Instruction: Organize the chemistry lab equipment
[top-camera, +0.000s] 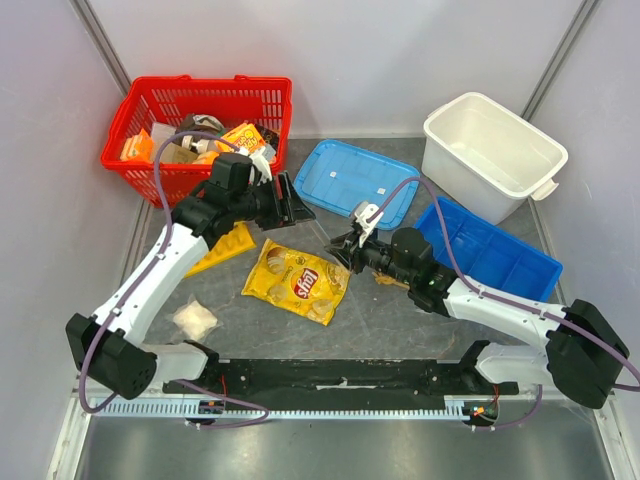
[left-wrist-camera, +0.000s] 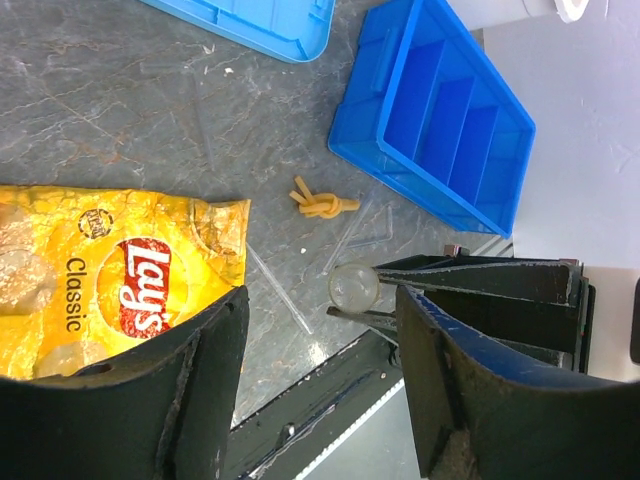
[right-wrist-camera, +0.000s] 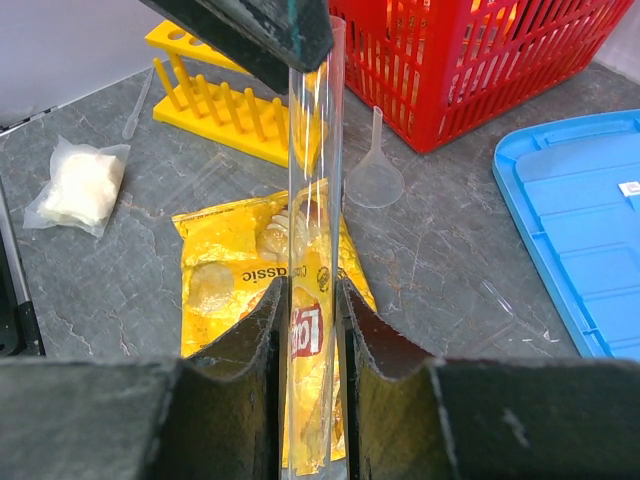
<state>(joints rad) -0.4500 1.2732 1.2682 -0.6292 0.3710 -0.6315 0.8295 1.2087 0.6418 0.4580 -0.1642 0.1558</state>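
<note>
Top view: my left gripper (top-camera: 290, 203) is at centre frame, fingers spread wide. It faces the right gripper (top-camera: 350, 248) just beside it, above the yellow Lay's crisp bag (top-camera: 296, 282).

Left wrist view: fingers well apart, the tube's end between them. The clear glass test tube (left-wrist-camera: 353, 285) points at me end-on, centre right, with the blue plastic compartment tray (left-wrist-camera: 440, 120) at upper right.

Right wrist view: fingers clamped on the tube. Its far end runs under a dark left finger at the top edge; I can't tell if they touch. The yellow plastic test-tube rack (right-wrist-camera: 230, 110) is at upper left, and the clear plastic funnel (right-wrist-camera: 375, 180) is near the red plastic basket (right-wrist-camera: 480, 60).
</note>
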